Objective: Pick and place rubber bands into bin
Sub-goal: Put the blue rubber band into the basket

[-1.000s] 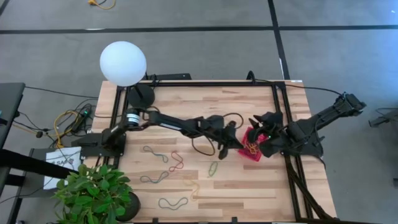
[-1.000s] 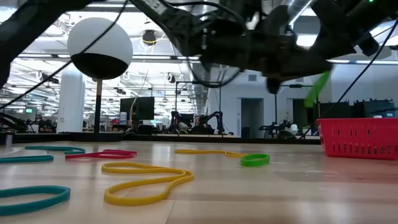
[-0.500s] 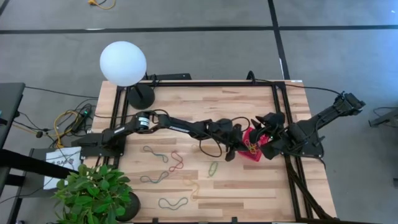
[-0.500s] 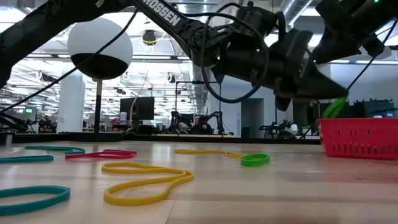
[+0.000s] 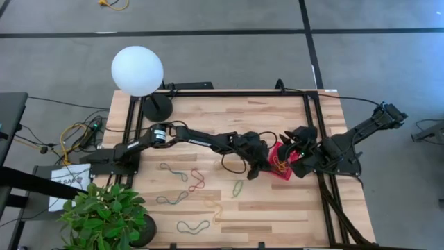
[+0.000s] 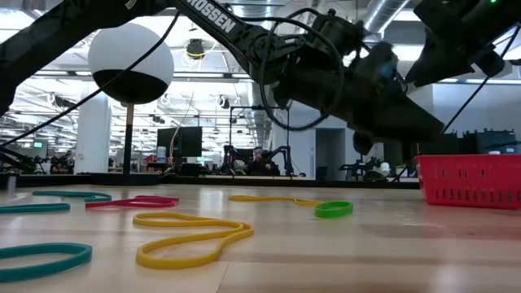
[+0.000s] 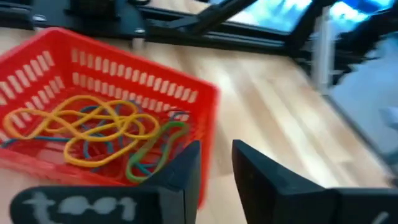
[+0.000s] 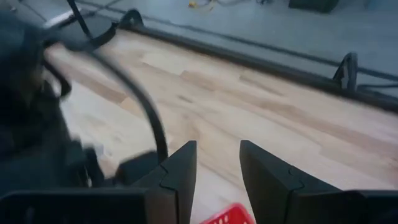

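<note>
Releasing: our left claw (image 7: 214,165) parted, empty, at bin (image 5: 280,161) nine-o'clock rim; green band (image 7: 152,149) lies inside. Right claw (image 8: 217,163) open, waiting at three. Next: fetch rubber bands (image 5: 177,187) left on surface (image 5: 229,114).

White capital letters "OSSEN" run along the dark robot arm link (image 6: 213,28) crossing the top of the low view; its first letters are cut off.
</note>
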